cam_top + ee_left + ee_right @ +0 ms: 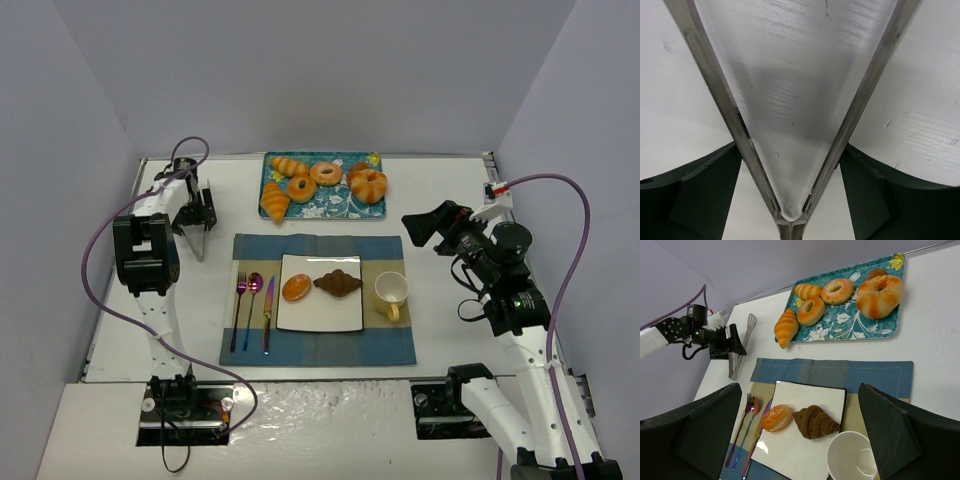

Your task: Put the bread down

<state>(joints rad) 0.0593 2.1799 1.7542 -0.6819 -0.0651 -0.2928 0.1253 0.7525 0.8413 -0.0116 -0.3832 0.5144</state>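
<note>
Two breads, a bun (296,288) and a croissant (338,283), sit on the plate (320,314), off to the right of the left gripper (197,214), which pinches splayed, empty tongs (197,243). Right gripper (418,228) gapes. More wait on the tray (335,206), so probably unfinished.
</note>
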